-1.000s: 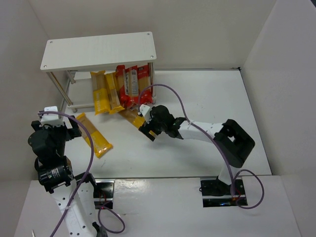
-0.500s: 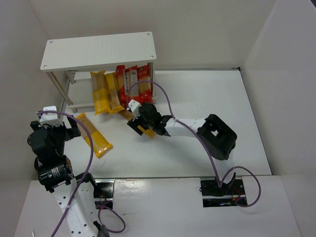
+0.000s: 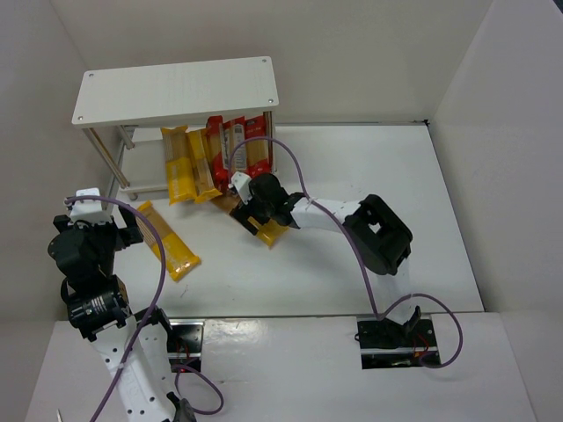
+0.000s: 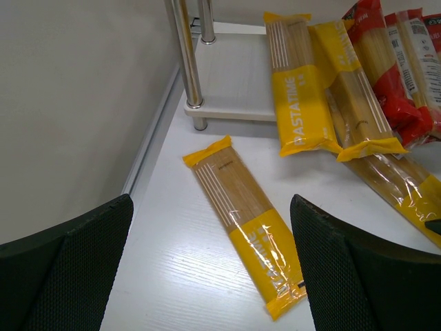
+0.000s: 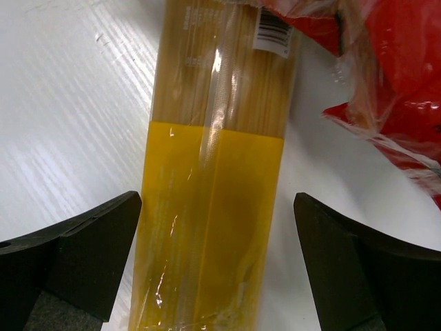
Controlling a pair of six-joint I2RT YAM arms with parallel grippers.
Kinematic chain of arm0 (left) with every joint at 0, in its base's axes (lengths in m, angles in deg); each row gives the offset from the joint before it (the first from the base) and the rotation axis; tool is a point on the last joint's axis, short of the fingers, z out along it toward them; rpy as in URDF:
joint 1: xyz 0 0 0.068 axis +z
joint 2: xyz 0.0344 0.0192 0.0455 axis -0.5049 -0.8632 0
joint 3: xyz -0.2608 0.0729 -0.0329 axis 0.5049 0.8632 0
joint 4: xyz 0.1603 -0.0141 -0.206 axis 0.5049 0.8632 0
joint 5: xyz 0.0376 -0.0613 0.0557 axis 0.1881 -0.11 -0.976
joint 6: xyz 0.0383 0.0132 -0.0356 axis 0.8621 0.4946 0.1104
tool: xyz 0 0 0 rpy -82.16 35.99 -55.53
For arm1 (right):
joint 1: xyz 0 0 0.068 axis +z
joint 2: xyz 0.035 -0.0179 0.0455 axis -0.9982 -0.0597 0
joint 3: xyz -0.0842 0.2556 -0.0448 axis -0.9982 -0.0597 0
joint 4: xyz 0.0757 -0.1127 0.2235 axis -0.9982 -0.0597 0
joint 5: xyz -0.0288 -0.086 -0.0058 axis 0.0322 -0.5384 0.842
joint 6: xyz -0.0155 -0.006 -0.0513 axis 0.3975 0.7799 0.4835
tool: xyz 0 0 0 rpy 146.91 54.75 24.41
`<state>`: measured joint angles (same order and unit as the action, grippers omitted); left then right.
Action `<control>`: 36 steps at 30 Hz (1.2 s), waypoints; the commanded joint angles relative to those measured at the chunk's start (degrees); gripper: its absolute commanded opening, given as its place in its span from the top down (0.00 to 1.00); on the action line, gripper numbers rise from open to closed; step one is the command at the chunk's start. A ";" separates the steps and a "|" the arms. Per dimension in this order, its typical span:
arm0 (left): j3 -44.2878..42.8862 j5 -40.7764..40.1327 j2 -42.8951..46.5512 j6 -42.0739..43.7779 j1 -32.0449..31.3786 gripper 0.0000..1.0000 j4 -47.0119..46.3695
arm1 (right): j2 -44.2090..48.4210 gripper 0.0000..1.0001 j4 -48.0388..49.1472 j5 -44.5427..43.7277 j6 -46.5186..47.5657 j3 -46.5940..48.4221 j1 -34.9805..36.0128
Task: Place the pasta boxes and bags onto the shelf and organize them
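My right gripper (image 3: 255,216) is open and hangs low over a yellow spaghetti pack (image 5: 207,207) on the table. One finger stands on each side of the pack's yellow end, and neither touches it. My left gripper (image 4: 213,276) is open and empty above another loose yellow pack (image 4: 244,221), which also shows in the top view (image 3: 167,239). Two yellow packs (image 3: 189,165) and a few red-edged packs (image 3: 230,149) lie half on the lower tier of the white shelf (image 3: 176,88). The top board of the shelf is bare.
The shelf's thin legs (image 4: 186,62) and the lower board's edge (image 4: 234,114) stand just beyond the left gripper. A white wall (image 4: 62,103) runs close on the left. Crumpled red pack ends (image 5: 386,83) lie just beyond the right gripper. The right arm's cable (image 3: 290,167) loops over it.
My right arm has reached left and farther toward the shelf, and its open gripper now straddles the yellow pack. The left arm and the packs have not moved.
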<state>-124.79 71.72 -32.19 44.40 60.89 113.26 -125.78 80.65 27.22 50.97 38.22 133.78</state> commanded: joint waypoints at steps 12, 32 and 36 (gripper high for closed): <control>-0.03 1.02 -0.71 1.01 0.46 0.00 -1.64 | -2.73 0.00 -9.24 5.87 0.83 3.98 -0.18; -0.03 1.02 -0.71 1.54 0.46 0.00 -1.64 | -6.16 0.00 -12.58 5.25 -2.68 7.49 -0.71; 0.50 1.02 -0.71 1.54 0.46 0.00 -1.64 | -7.83 0.00 -15.21 5.86 -2.16 8.99 -0.71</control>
<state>-124.74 71.83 -32.83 44.62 60.89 113.24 -131.25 69.53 31.18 49.83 45.52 133.08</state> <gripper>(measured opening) 1.000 0.999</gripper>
